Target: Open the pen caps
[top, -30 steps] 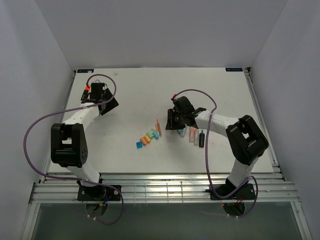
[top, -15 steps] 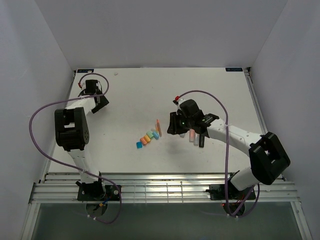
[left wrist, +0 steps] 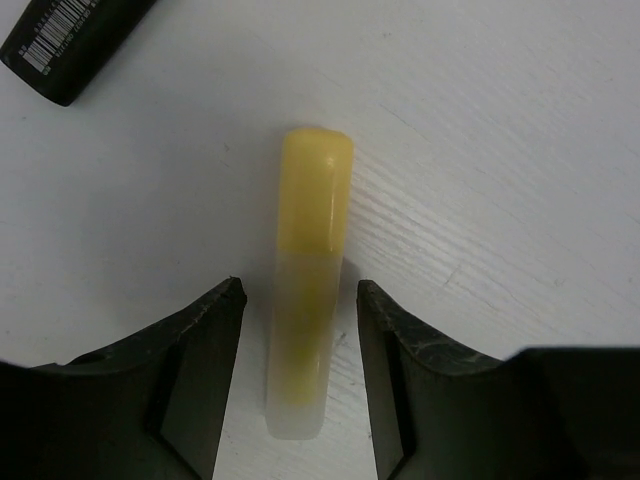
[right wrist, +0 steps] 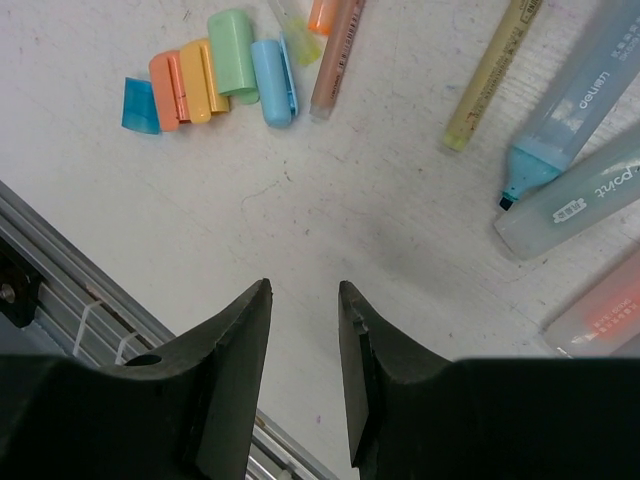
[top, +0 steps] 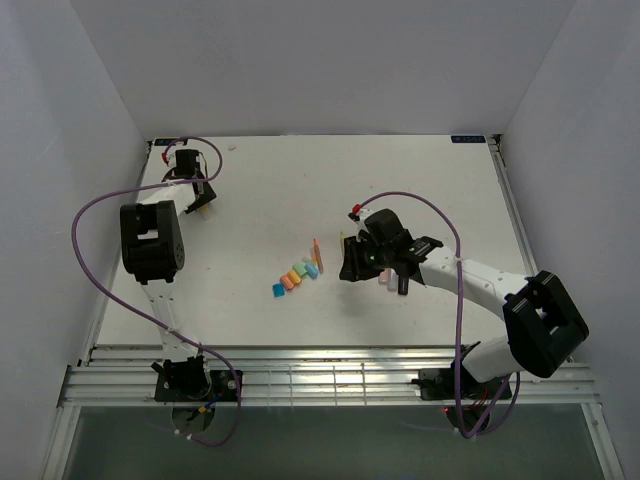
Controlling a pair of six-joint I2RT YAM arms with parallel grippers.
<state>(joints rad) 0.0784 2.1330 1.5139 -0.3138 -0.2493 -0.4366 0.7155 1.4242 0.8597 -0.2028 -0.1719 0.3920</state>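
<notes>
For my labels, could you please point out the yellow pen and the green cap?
yellow pen (left wrist: 312,200), left wrist view, on its yellow upper half.
green cap (right wrist: 233,55), right wrist view, on its middle.

- Right gripper: jaws slightly apart, nothing between them.
- Pen caps lie in a row ahead, to its left.
- Pens lie ahead, to its right.

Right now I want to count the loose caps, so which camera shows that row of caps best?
The right wrist view: the row of caps lies close to the camera, each colour and outline distinct. The top view shows the same row only as small coloured specks. The left wrist view misses it.
</notes>
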